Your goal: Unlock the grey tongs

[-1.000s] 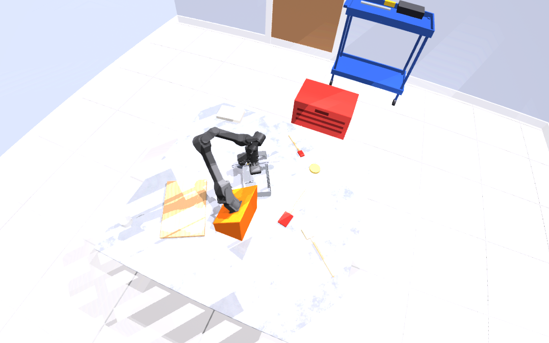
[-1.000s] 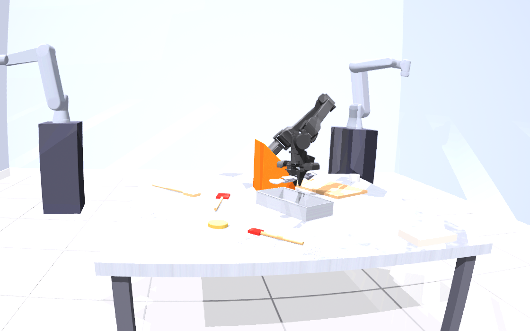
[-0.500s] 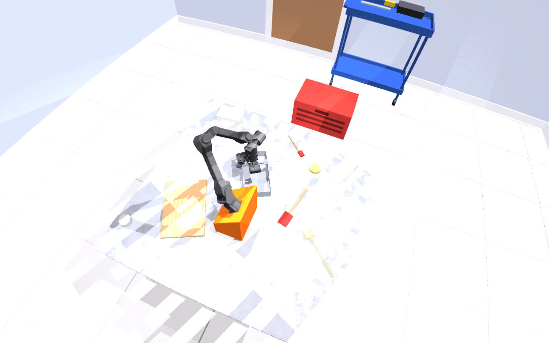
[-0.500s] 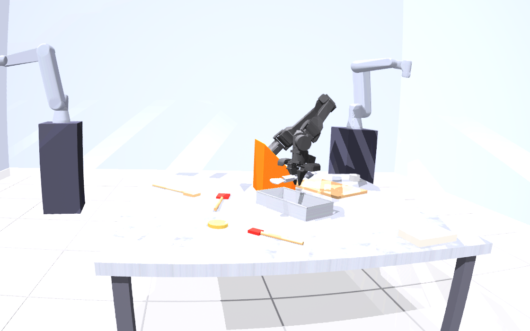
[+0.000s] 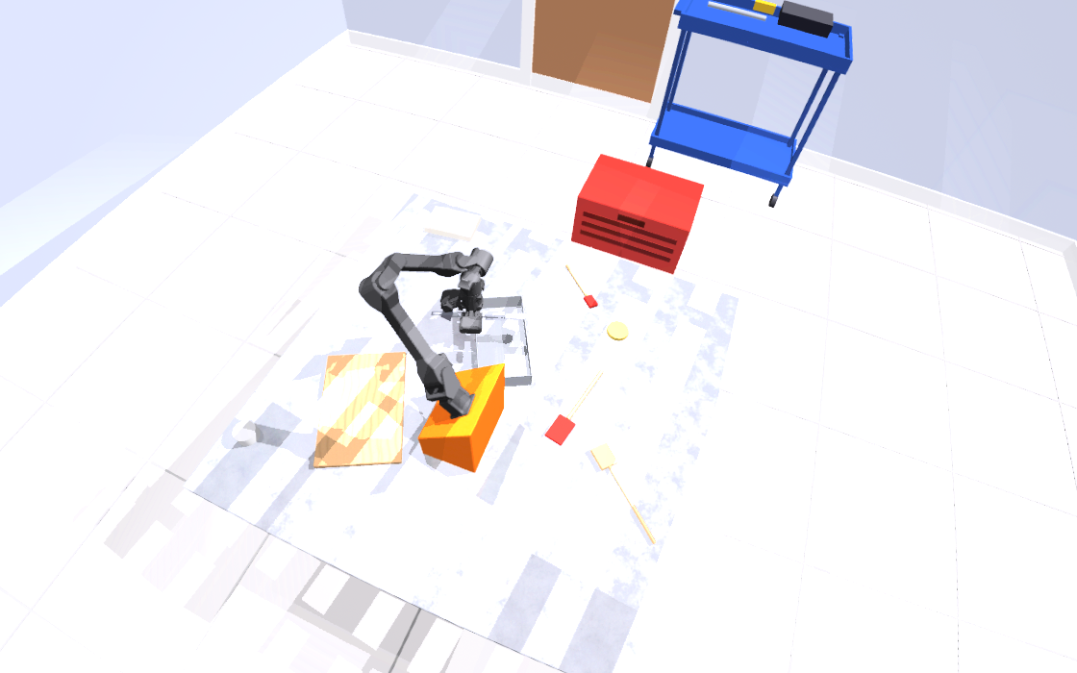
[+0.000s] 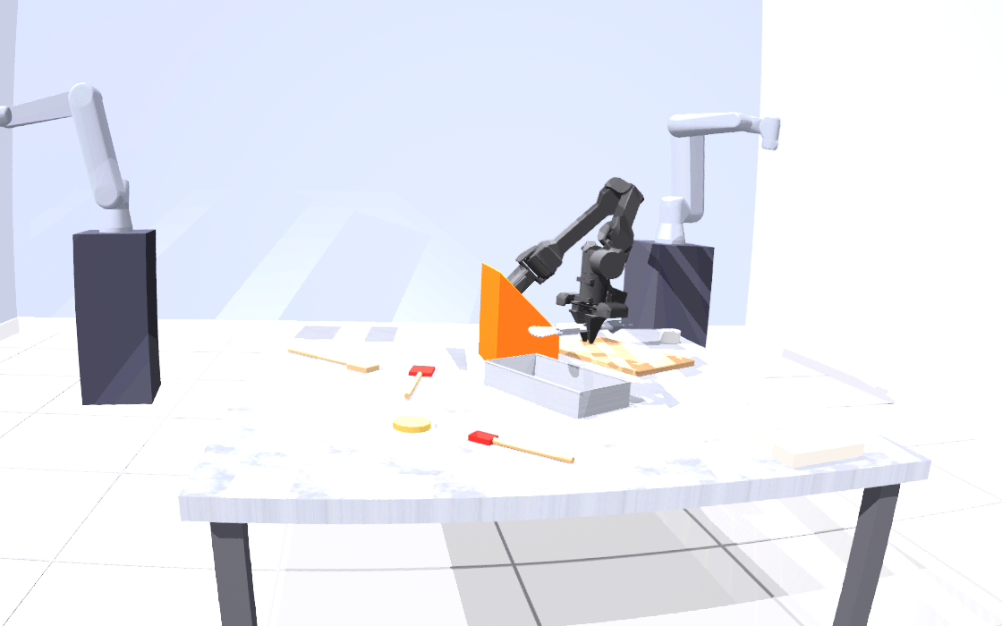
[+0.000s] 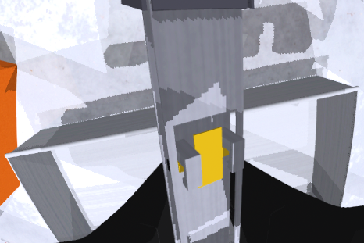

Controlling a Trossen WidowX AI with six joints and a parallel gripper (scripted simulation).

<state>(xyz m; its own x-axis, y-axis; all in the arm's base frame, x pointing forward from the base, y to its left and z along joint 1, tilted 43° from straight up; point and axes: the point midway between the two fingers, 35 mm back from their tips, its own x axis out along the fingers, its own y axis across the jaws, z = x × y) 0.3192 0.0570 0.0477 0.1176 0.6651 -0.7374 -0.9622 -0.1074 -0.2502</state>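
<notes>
My gripper [image 6: 590, 340] [image 7: 196, 159] points down and is shut on the grey tongs [image 5: 506, 316] [image 6: 542, 331] [image 7: 195, 55]. The tongs lie roughly level, above the roasting tin [image 5: 529, 360] [image 6: 536, 389] [image 7: 328, 145] and apart from it. Their scalloped end points left in the exterior view. The wrist view shows a yellow piece [image 7: 211, 153] between small grey brackets and a dark block across the tongs. I cannot tell whether the lock is released. The wooden board [image 5: 341, 393] [image 6: 660, 366] lies on the other side of the arm's base.
The orange wedge [image 5: 488, 418] [image 6: 520, 334] under the arm stands between tin and board. A white cup [image 5: 242, 433] [image 6: 669, 336] stands beyond the board. Two red-headed spatulas, a wooden one, a yellow disc [image 5: 616, 330] [image 6: 411, 424] and a pale block [image 5: 452, 224] [image 6: 818, 450] lie around.
</notes>
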